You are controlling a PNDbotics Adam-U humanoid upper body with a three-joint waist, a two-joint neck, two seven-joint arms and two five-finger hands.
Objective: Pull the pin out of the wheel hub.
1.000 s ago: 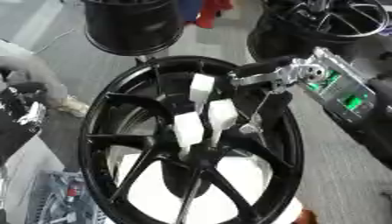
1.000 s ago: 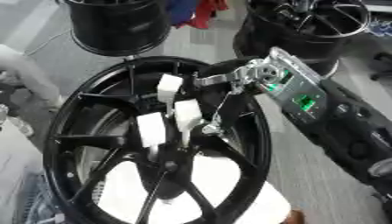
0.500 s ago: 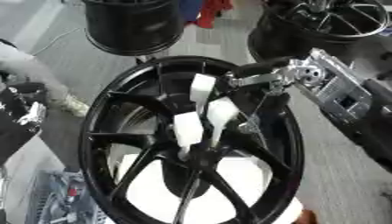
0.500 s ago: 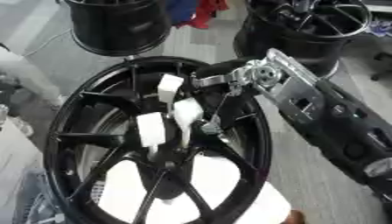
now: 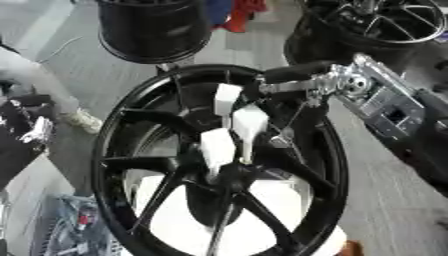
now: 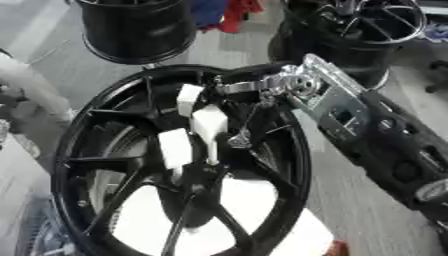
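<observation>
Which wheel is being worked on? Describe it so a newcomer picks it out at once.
Start from the two black rims standing at the far edge. Nearer the camera lies the big black spoked wheel. Unlike them, it has white blocks near its middle, and the right hand reaches over its far rim.

Black drum-shaped rim (image 5: pixel 156 29), far left, standing on the grey floor (image 5: pixel 83 70); second black wheel with thin spokes (image 5: pixel 385 22), far right, well apart from the first; red and blue cloth (image 5: pixel 229 10) between the two at the far edge. White block (image 5: pixel 188 220) low in the middle, showing through the gaps of the near spokes; grey tray of small mixed parts (image 5: pixel 66 235) at the lower left corner; small orange-red piece (image 5: pixel 352 247) at the bottom edge, right of the white block. Dark clutter with a white scrap (image 5: pixel 31 132) at the left edge; a person's pale-trousered leg standing on the floor above it.
</observation>
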